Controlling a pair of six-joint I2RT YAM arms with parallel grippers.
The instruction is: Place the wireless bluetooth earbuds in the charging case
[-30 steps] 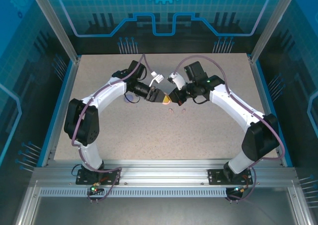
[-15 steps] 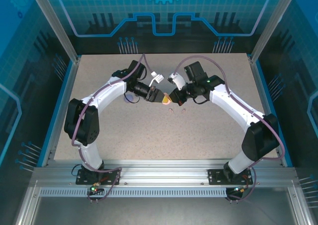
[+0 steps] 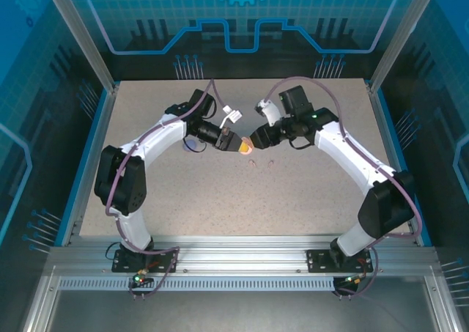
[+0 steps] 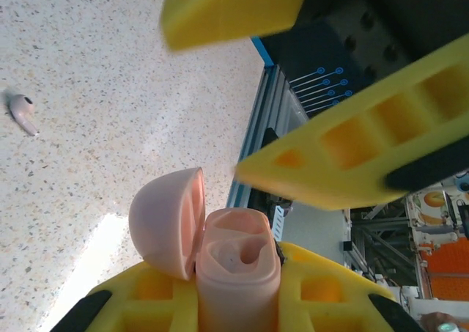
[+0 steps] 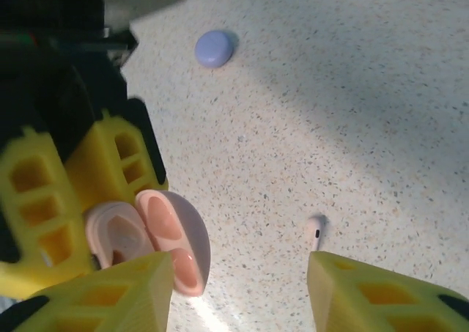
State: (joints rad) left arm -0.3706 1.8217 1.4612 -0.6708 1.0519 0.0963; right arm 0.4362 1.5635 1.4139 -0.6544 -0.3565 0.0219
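From above, your left gripper (image 3: 234, 142) is over the middle of the table (image 3: 183, 200), its fingers closed on the pink charging case (image 3: 246, 148). Your right gripper (image 3: 254, 137) faces it from the other side, its tip just beside the case. Two earbuds (image 3: 251, 163) lie loose on the table just in front of the case, a little apart from each other. Their colour is too small to tell from here.

On your left wrist camera, the case stands upright between the yellow fingers, pinched at both sides. Its lid (image 4: 167, 220) is swung open to the left. You can see the moulded wells in the body, but you cannot tell whether a bud sits in either. The right gripper's yellow fingers hang above it, spread apart. A pale pink earbud (image 4: 20, 112) lies on the table, well off to the left.

On your right wrist camera, the fingers are wide apart with nothing between them. The open case is at lower left, in the left gripper's grasp. One bud (image 5: 316, 229) lies on the table near the right finger. A round purple case (image 5: 214, 48), closed, rests farther off.
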